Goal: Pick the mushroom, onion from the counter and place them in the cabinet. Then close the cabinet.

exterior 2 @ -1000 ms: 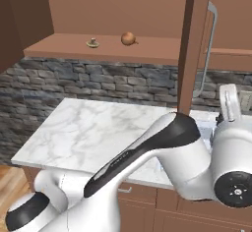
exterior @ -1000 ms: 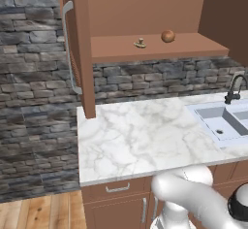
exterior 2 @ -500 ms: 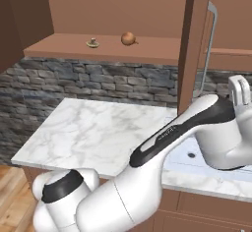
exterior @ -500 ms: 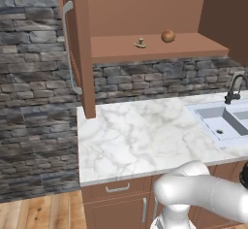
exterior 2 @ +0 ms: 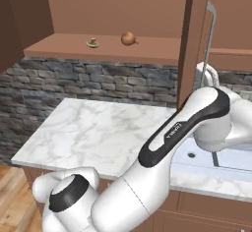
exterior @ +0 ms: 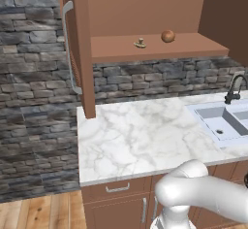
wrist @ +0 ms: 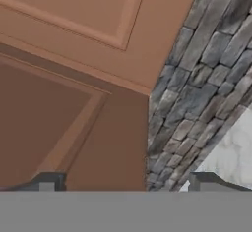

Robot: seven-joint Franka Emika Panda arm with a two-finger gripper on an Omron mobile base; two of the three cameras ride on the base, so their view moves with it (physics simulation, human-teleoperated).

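Standing open on the left, the cabinet's left door [exterior: 77,48] is showing its edge to the left base view, its long silver bar handle [exterior: 68,46] running down the outer face and its lower corner hanging just above the back of the worktop [exterior: 140,136]. Sitting on the cabinet's [exterior: 160,47] bottom shelf are the mushroom [exterior: 140,43] and, a little to its right and apart from it, the onion [exterior: 168,36]; both are lying well back from the shelf's front edge, with bare shelf stretching away on either side. Below, the marble worktop is lying bare from its left edge across to the sink [exterior: 220,121] and dark faucet [exterior: 234,88], leaving wide room. Further right, in the right base view, the cabinet's right door [exterior 2: 194,44] is also standing open, edge-on, with its handle [exterior 2: 209,42] beyond it, and the white arm [exterior 2: 182,128] is rising across the worktop's front edge and bending right behind that door. Small pale lettering is running along the arm's black band, too small to read. In the hand view the gripper [wrist: 125,184] is looking at brown panelled wood beside the stone wall [wrist: 197,88], its two fingertips [wrist: 49,181] standing wide apart with nothing between them.
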